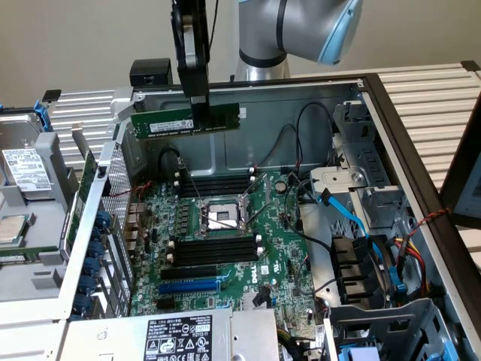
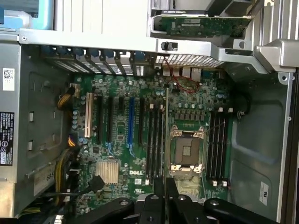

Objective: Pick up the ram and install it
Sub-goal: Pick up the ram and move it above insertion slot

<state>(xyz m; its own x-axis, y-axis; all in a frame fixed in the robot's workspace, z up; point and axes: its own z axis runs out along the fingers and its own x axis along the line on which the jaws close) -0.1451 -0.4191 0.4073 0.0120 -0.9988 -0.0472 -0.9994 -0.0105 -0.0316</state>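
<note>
Over the slatted bench and its open computer case, the gripper clamps the ram by its upper edge, high above the empty memory slots of the motherboard: picked up, not yet installed.

The ram hangs level in the gripper, above the open case and the middle of the motherboard. Below it, the CPU socket lies between two banks of memory slots — with expansion slots nearer the exterior camera.
</note>
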